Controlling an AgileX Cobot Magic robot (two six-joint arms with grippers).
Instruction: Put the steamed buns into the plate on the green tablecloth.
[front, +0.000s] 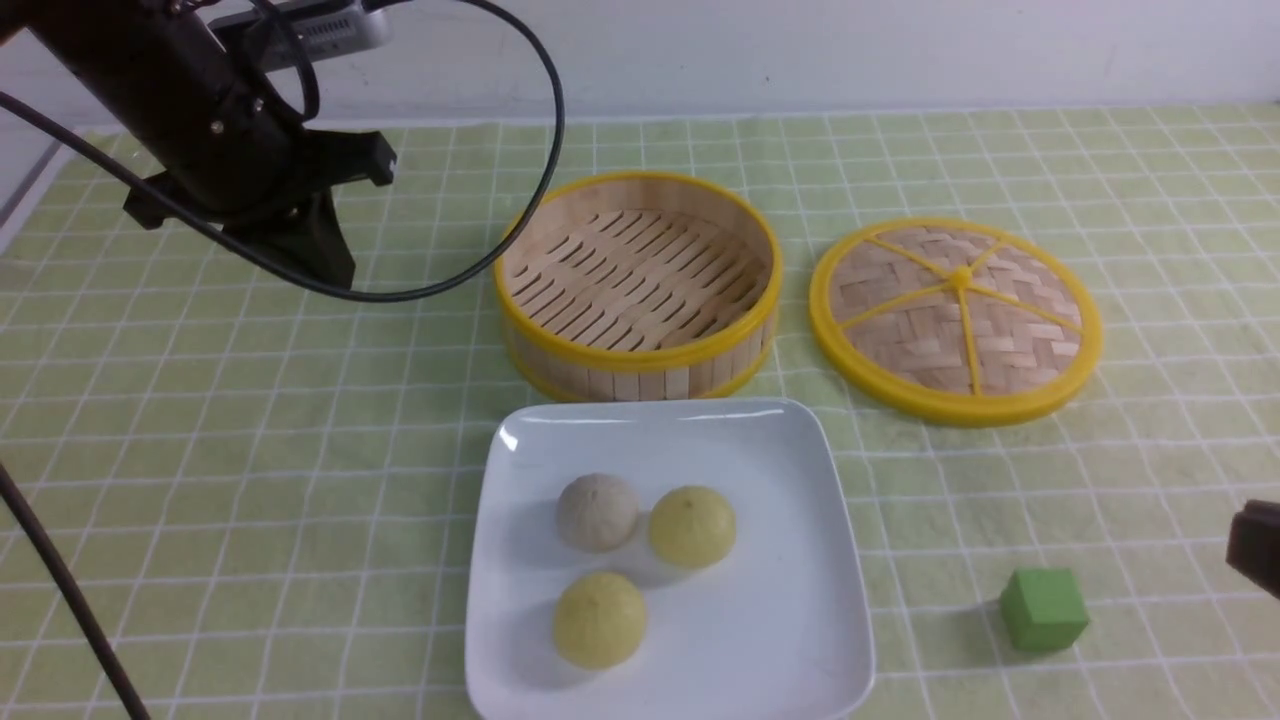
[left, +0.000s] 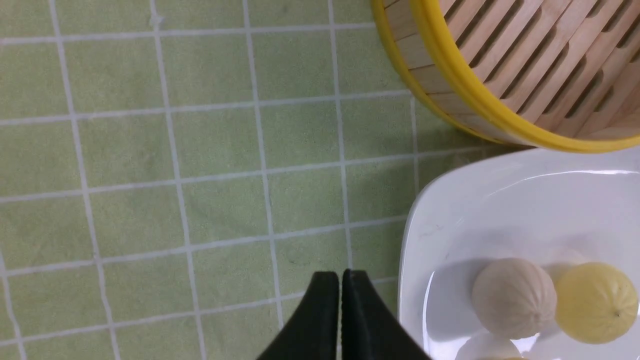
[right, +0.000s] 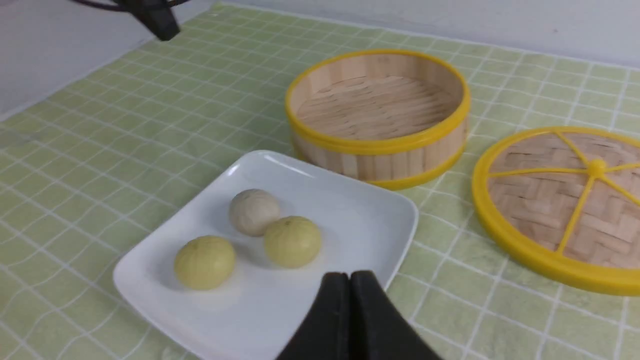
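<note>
The white square plate (front: 800, 600) lies on the green tablecloth (front: 250, 450) at the front middle. Three steamed buns rest in it: a greyish-white bun (front: 597, 511), a pale yellow bun (front: 692, 526) touching it, and another pale yellow bun (front: 599, 619) nearer the front. My left gripper (left: 341, 274) is shut and empty, raised over the cloth to the left of the plate (left: 525, 210). My right gripper (right: 349, 276) is shut and empty, held at the plate's right; only a sliver of it (front: 1255, 545) shows at the front view's right edge.
An empty bamboo steamer basket (front: 638, 285) with yellow rims stands just behind the plate. Its round woven lid (front: 955, 318) lies flat to the right. A green cube (front: 1043, 608) sits at the front right. Black cables hang from the left arm (front: 210, 130).
</note>
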